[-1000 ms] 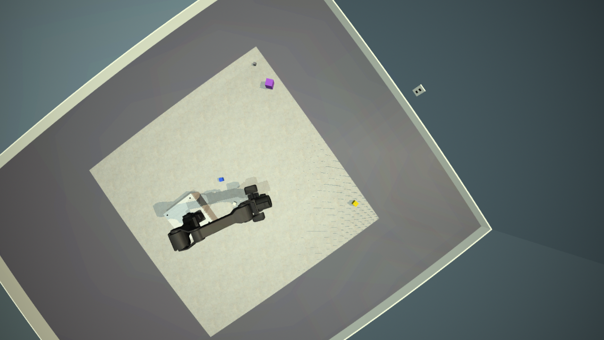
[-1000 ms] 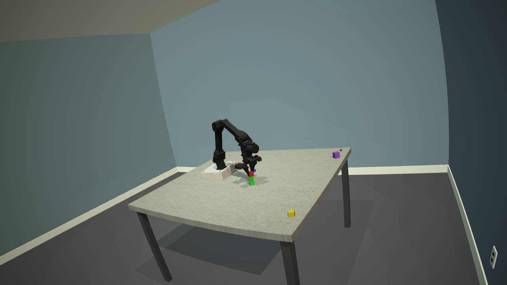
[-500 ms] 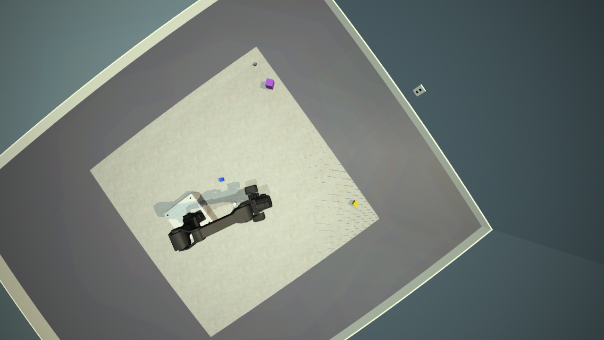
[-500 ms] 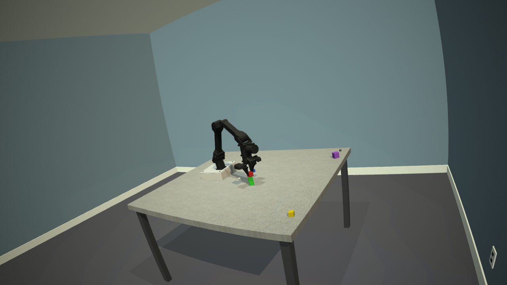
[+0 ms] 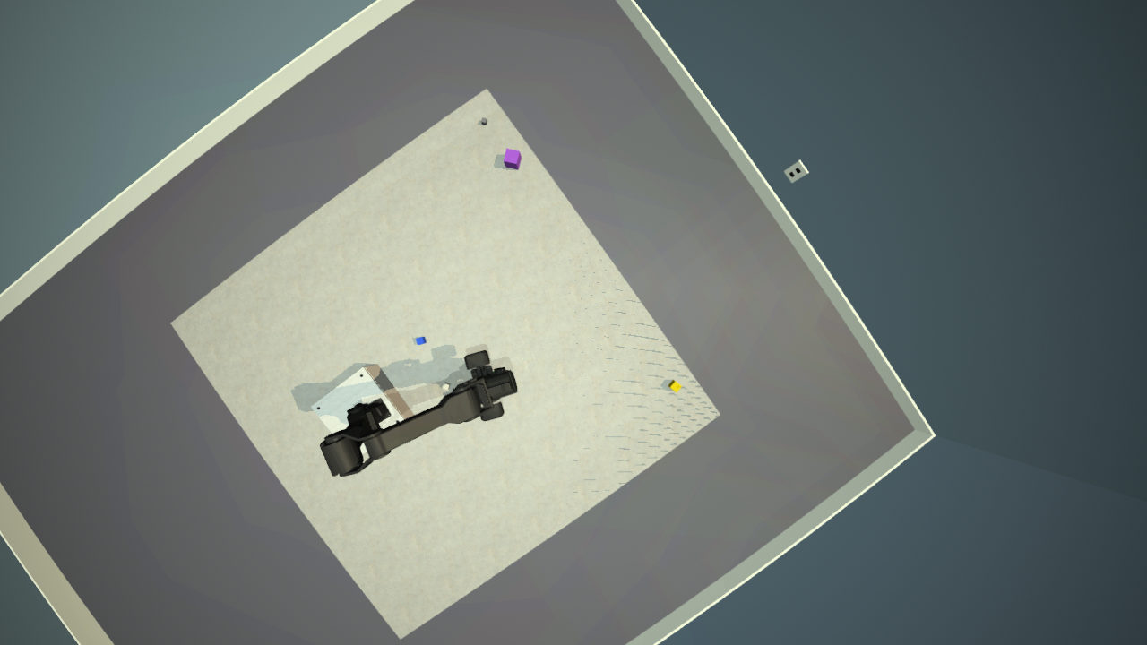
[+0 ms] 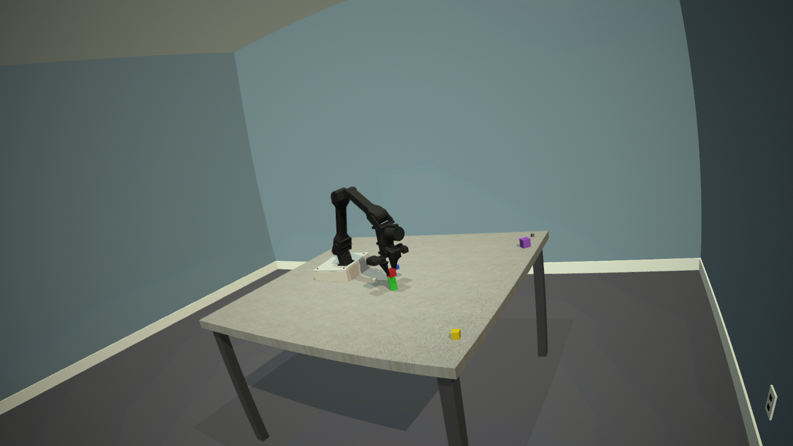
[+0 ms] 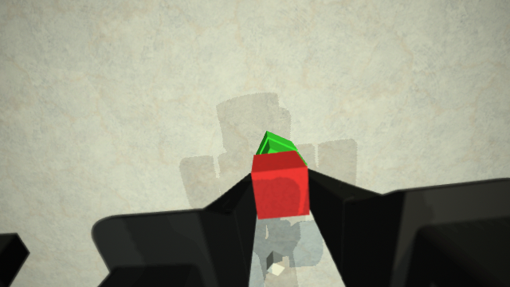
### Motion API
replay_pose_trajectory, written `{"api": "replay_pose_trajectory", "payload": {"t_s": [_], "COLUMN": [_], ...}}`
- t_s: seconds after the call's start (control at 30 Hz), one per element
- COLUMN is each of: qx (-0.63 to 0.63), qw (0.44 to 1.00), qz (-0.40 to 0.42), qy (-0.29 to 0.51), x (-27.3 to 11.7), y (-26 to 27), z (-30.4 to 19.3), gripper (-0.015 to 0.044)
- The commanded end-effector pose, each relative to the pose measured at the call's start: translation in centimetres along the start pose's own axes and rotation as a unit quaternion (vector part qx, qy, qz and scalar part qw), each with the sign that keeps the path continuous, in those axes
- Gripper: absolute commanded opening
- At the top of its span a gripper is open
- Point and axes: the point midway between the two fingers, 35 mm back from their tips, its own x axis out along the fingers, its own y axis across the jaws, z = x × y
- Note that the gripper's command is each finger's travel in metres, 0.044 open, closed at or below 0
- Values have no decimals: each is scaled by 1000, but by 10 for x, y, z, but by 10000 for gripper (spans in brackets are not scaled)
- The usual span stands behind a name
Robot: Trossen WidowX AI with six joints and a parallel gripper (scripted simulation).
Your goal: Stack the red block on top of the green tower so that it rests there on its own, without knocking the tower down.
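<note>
My gripper (image 6: 391,271) (image 7: 277,176) is shut on the red block (image 6: 391,272) (image 7: 281,193), one finger on each side of it. The green tower (image 6: 393,284) (image 7: 280,142) stands upright on the table, directly under the red block in the exterior view. In the wrist view the red block covers most of the tower, and the two are turned differently. Whether the block touches the tower's top, I cannot tell. In the top view the arm hides the red block and the tower.
A small blue block (image 5: 420,340) (image 6: 396,267) lies near the arm. A small white block (image 5: 445,386) (image 6: 373,280) (image 7: 276,269) lies between the base and the tower. A purple block (image 5: 512,159) (image 6: 525,242), a tiny grey block (image 5: 484,122) and a yellow block (image 5: 675,385) (image 6: 455,334) lie farther off.
</note>
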Motion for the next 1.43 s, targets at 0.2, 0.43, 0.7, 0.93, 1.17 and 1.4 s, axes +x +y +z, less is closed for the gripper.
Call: {"api": "replay_pose_trajectory", "payload": {"t_s": [0.2, 0.43, 0.7, 0.93, 1.17, 1.4], "qx": [0, 0, 0, 0, 0, 0], "qw": [1000, 1000, 1000, 1000, 1000, 1000], "qz": [0, 0, 0, 0, 0, 0], "qy": [4, 4, 4, 4, 4, 4], "x": [-1, -1, -1, -1, -1, -1], "y": [0, 0, 0, 0, 0, 0], "z": [-2, -2, -2, -2, -2, -2], "gripper": [53, 236, 440, 440, 440, 440]}}
